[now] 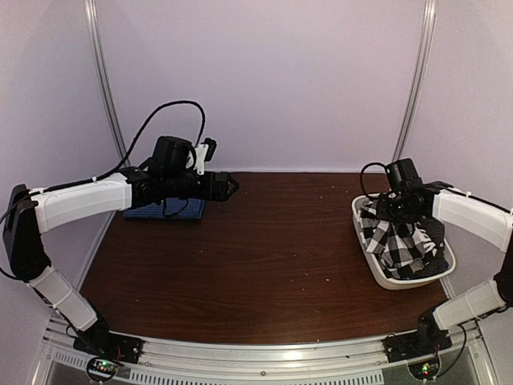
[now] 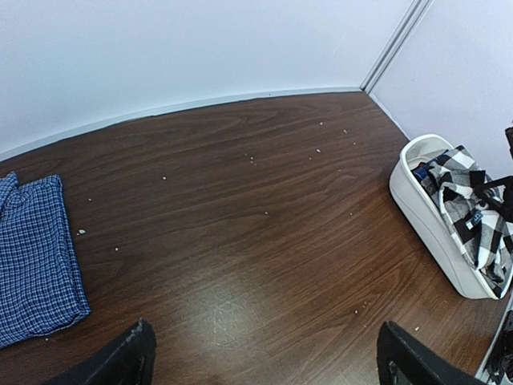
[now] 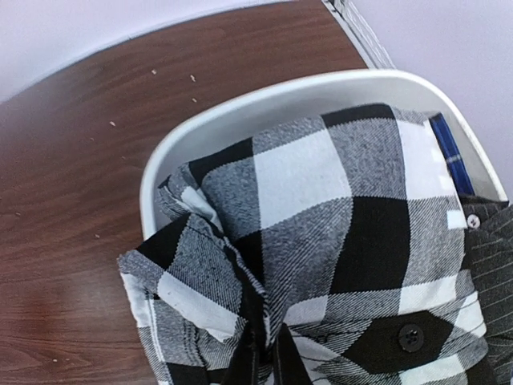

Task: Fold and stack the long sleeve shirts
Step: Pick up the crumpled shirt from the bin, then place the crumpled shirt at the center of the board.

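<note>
Tabletop point(image 1: 272, 257) of dark brown wood is spreading across the whole scene. Over its left rear, the left arm point(image 1: 80, 200) is reaching out level, and its gripper point(image 1: 230, 186) is hanging above bare wood with the fingers spread wide apart, holding nothing. A folded blue checked shirt point(image 2: 36, 257) is lying flat on the table under that arm, near the back wall. At the right edge a white basket point(image 1: 409, 282) is sitting on the table, and the black-and-white checked shirt point(image 1: 401, 245) is bunching up inside it and spilling over its left rim. A dark grey shirt point(image 3: 489, 273) is lying beside it in the basket. The right gripper point(image 3: 263, 357) is pinching a fold of the checked shirt, fingers together. Pale crumbs point(image 2: 266, 213) are dotting the wood.
</note>
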Robot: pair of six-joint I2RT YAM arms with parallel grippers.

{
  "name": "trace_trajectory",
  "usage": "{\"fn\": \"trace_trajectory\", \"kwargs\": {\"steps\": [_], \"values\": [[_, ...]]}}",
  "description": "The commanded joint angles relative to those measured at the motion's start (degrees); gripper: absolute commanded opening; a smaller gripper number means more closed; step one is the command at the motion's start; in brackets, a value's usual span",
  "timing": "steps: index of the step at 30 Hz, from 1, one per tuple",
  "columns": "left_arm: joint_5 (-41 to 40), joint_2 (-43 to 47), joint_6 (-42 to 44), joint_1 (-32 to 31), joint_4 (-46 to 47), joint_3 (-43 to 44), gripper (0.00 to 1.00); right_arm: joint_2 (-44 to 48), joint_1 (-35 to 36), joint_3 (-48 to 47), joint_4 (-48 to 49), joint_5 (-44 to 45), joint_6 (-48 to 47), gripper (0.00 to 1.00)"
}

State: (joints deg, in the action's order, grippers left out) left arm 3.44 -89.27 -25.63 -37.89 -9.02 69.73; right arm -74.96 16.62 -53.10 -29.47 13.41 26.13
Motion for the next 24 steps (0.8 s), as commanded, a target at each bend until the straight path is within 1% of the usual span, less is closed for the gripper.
{"fn": "trace_trajectory", "kwargs": {"steps": [1,3,9,12,17,20,24], "values": [[-0.92,1.85,0.49,-0.26,1.26,0.13,0.98,2.94,1.69,-8.51,-1.09,-6.39,-2.73,0.00],[-1.34,2.07,0.34,-0.26,1.18,0.26,0.98,3.06,3.36,-12.80,-1.14,-9.96,-3.89,0.00],[-2.56,2.87,-0.07,-0.26,0.37,0.97,0.98,-0.44,10.41,-31.13,-2.14,-18.67,-6.25,0.00],[-4.97,3.51,-0.49,-0.21,-0.21,1.26,0.98,-4.09,14.51,-40.91,-1.75,-23.32,-6.61,0.00],[-7.86,5.43,-0.91,-0.17,-1.33,1.54,0.97,-11.72,22.12,-57.65,-1.24,-27.81,-7.48,0.00],[-10.21,7.20,-1.25,-0.17,-2.22,1.39,0.98,-15.79,25.82,-65.16,0.23,-31.32,-6.97,0.00],[-12.75,10.52,-1.22,-0.17,-2.68,0.33,0.98,-19.96,28.09,-72.74,2.56,-37.95,-3.99,0.00]]}}
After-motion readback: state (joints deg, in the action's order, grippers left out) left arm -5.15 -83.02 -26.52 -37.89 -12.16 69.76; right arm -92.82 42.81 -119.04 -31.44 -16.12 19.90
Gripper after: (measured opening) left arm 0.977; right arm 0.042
